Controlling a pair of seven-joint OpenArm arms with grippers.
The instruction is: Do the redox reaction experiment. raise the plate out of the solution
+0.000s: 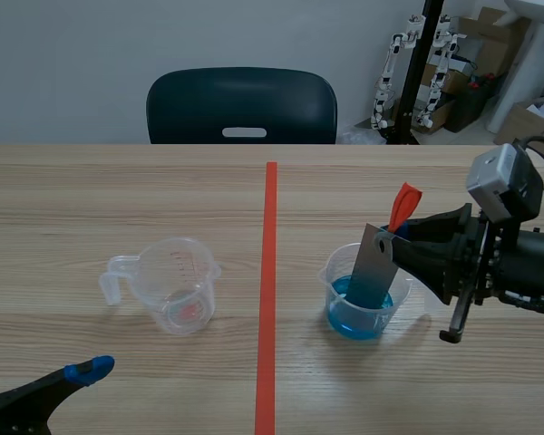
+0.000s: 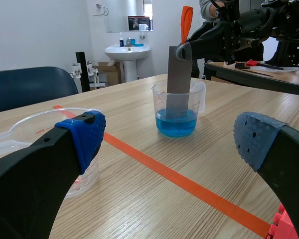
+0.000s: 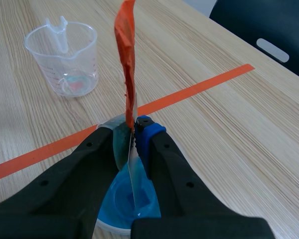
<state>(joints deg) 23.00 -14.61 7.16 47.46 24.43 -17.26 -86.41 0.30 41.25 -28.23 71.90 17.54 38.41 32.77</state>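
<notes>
A grey metal plate [image 1: 374, 267] with an orange-red tab [image 1: 403, 205] at its top stands tilted in a clear beaker [image 1: 365, 293] of blue solution [image 1: 358, 317], right of the tape line. My right gripper [image 1: 401, 234] is shut on the plate's top edge; its lower end is still in the liquid. In the right wrist view the plate [image 3: 133, 164] sits edge-on between the fingers, tab [image 3: 126, 40] rising ahead, solution [image 3: 127, 201] below. The left wrist view shows plate [image 2: 178, 79] and beaker [image 2: 177, 108] ahead. My left gripper [image 1: 91, 370] rests open at the table's near left corner.
A second clear measuring cup [image 1: 174, 285], with a reddish trace at its bottom, stands left of the orange tape line [image 1: 269, 290]. A dark chair [image 1: 242, 106] is behind the table's far edge. Boxes and equipment stand at the back right.
</notes>
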